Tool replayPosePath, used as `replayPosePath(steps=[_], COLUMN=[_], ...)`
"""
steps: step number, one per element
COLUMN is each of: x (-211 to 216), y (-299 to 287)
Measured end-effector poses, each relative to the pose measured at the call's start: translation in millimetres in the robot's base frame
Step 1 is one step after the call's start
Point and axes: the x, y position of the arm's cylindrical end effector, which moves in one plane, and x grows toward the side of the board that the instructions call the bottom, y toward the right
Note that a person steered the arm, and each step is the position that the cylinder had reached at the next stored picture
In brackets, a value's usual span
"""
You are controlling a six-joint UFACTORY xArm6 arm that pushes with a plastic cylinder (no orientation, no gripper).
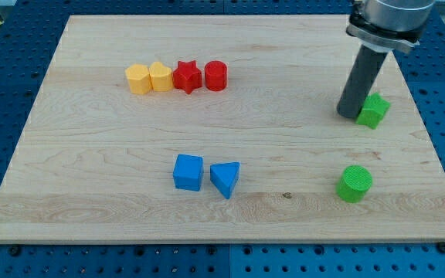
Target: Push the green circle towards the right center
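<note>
Resting on the desk [91, 208] at the view's upper right, the rod's tip [349, 116] touches the left side of a green star-like block [374, 110] (shape not sharp). It has no fingers — just a plain rod. The green circle [354, 184] sits below, near the view's lower right, apart from the tip. Blue cube [188, 172] and blue triangle [225, 178] lie bottom centre — yellow and red blocks line the upper left.

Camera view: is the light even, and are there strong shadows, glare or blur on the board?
Camera view: even, soft light on the wooden board; no glare; only faint shadows beside the green circle and under my tip, which stands just left of the green block; everything looks sharp.
</note>
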Motion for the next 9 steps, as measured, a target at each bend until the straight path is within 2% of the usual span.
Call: replayPosePath(steps=[2,3,5,6,7,9], x=[14.6,34.0,78.3,97.1,125.4,152.7], y=[22.0,-1.8,39.9,41.5,38.4,-18.3])
